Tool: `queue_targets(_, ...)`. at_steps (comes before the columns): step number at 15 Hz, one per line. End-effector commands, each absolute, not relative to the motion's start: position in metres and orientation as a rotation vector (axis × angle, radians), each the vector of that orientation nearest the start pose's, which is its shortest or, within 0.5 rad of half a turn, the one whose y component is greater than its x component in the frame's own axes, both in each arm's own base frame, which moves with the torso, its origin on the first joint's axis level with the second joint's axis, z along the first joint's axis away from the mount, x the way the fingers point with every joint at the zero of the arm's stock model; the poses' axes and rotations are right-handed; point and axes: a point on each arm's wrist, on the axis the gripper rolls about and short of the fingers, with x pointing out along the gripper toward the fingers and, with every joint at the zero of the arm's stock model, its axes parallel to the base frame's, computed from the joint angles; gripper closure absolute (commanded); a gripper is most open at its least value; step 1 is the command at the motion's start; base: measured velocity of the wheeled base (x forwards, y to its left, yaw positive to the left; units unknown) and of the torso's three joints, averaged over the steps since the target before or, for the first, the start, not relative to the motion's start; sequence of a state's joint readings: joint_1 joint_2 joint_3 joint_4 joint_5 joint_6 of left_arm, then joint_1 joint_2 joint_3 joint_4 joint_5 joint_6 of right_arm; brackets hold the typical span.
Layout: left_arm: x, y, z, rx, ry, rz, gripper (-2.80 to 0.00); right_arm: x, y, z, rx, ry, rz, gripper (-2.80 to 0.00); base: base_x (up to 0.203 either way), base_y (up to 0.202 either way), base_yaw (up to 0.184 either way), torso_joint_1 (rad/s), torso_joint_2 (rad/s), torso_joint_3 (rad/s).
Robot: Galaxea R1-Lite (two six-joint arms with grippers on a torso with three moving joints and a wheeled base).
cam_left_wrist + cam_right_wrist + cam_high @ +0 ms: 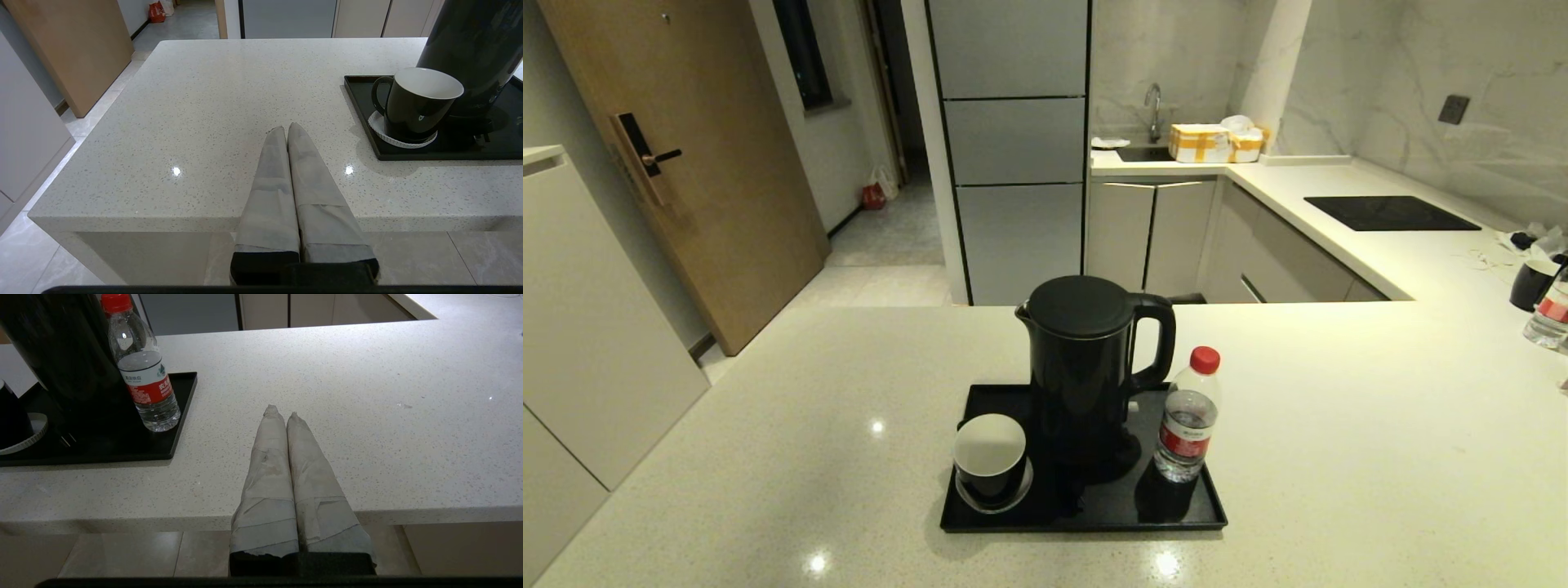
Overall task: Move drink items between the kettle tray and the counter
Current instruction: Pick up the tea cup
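Kettle (1086, 367), mug (990, 457) and water bottle (1188, 416) all stand upright on my black tray (1086, 514), which lies on the pale speckled tabletop (1339, 457) straight ahead of me. I see the tall black kettle in the middle on its round base, handle pointing right. The black mug with a white inside sits at the tray's front left on a white coaster (382, 134), just beside the kettle. The red-capped bottle stands at the kettle's right, near the tray's right rim. My left claw (286, 130) hangs at the tabletop's near edge, left of the tray, fingers pressed together on nothing. My right claw (282, 414) hangs likewise to the tray's right, clenched and empty.
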State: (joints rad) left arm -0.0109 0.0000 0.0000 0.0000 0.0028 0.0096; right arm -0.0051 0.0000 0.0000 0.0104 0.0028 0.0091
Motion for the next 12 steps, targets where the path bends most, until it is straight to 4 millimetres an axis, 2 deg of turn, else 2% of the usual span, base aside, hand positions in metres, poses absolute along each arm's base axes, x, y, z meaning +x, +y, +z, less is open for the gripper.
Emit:
queue_targets(1, -0.0228, 0.0003, 0.0755, 0.011, 0.0, -0.008, 0.0, -0.0225, 0.0002, 0.074, 0.009, 0.015, -0.002, 0.0, 0.0, 0.0, 0.0, 0.0, 0.0, 0.0)
queue_targets(12, -0.0228, 0.0003, 0.0755, 0.011, 0.0, -0.008, 0.0, -0.0225, 0.0002, 0.074, 0.009, 0.015, -0.002, 0.0, 0.0, 0.0, 0.0, 0.0, 0.0, 0.0)
